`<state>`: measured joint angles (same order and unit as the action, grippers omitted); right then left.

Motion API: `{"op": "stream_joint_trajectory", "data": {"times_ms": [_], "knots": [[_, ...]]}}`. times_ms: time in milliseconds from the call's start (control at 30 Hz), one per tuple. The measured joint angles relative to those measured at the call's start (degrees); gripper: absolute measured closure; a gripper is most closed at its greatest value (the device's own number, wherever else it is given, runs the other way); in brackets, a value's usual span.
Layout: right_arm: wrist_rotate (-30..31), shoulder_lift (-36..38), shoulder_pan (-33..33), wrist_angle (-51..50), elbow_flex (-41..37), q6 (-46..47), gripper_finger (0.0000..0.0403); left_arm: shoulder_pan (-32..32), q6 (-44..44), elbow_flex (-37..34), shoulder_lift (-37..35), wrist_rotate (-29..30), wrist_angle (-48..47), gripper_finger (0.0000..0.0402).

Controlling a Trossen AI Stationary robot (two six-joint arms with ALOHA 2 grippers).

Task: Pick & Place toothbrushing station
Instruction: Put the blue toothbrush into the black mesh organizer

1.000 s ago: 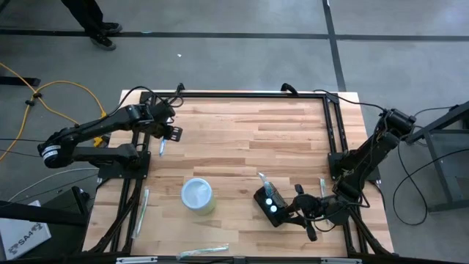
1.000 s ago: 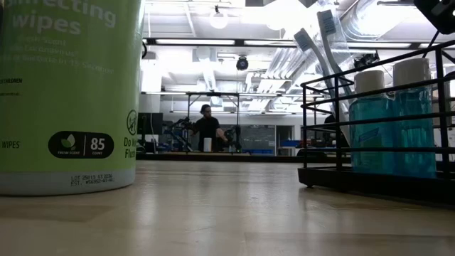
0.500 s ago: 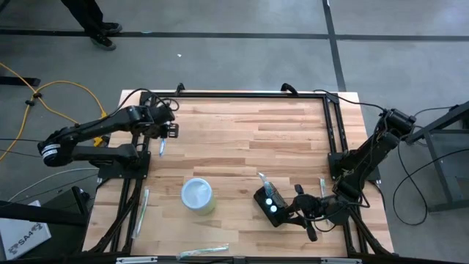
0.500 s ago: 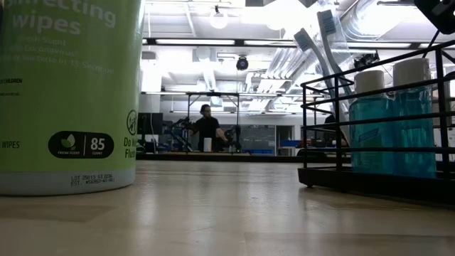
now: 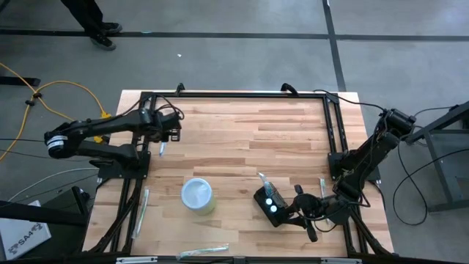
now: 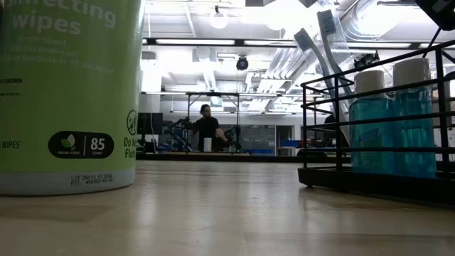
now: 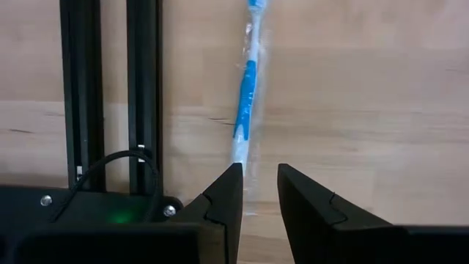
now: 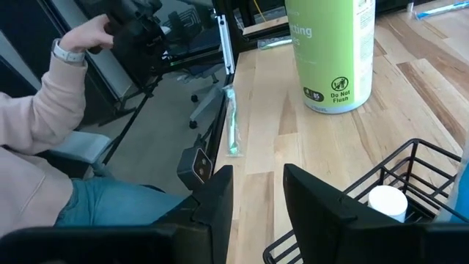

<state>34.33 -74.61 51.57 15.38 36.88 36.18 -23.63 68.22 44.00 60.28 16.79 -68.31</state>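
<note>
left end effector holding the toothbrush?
No: in the left wrist view the left end effector has nothing between its fingers, and the wrapped blue toothbrush lies on the table ahead.

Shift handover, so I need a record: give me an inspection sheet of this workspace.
Surface: wooden table, nothing seen amiss.
Job's things: toothbrushing station, upright, holding blue bottles.
Clutter: wipes canister; wrapped toothbrush; others at the edges.
Grippers: left gripper open, empty, near that wrapped toothbrush; right gripper at the station.
Cables: yellow cable on the floor.
Surroundings: seated person beside the table.
</note>
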Motion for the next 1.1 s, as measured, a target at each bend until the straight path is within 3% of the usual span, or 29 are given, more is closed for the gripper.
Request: {"op": "stream_joint_trajectory", "data": {"times_ms": [267,1100], "knots": [[-0.02,0.00,0.00,0.02,0.02,0.24,0.0290,0.02,-0.74,-0.03,3.70,1.55,-0.35,0.0321],[-0.17,0.00,0.02,0.02,0.02,1.69,0.0290,0.19,0.33,-6.46,3.79,2.09,2.19,0.0321]]}}
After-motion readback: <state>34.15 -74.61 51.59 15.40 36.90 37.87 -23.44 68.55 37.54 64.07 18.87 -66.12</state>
